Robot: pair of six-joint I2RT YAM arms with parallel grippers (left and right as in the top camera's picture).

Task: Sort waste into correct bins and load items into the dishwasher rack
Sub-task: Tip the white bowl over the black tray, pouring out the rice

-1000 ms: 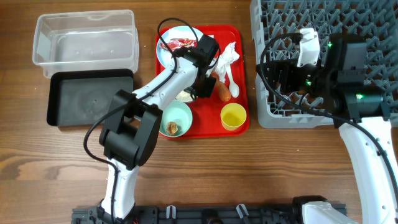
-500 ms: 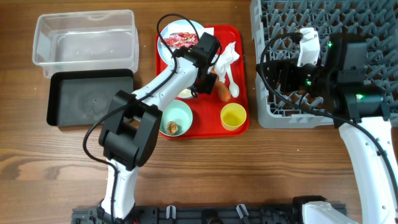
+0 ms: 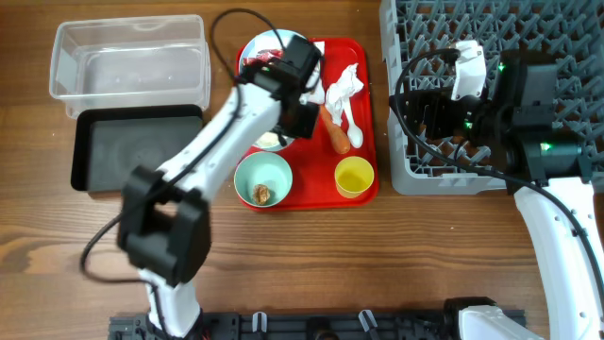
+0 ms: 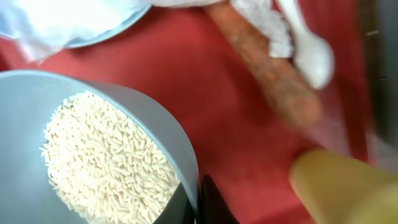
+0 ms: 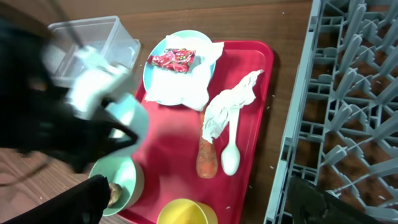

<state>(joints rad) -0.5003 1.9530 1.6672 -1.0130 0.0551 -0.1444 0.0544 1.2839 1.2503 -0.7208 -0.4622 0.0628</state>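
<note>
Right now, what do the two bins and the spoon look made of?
Clear tub: transparent glossy plastic, see-through walls with glints. Black tub: probably matte plastic, dull even surface; material not certain. Spoon: white plastic by its look, smooth, slightly shiny.

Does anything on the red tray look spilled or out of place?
I see no clear spill. One oddity: a crumpled napkin seems to lie over the upper end of the carrot and the handle of the spoon, so the three overlap. The left claw pinches the rice bowl by its rim.
</note>
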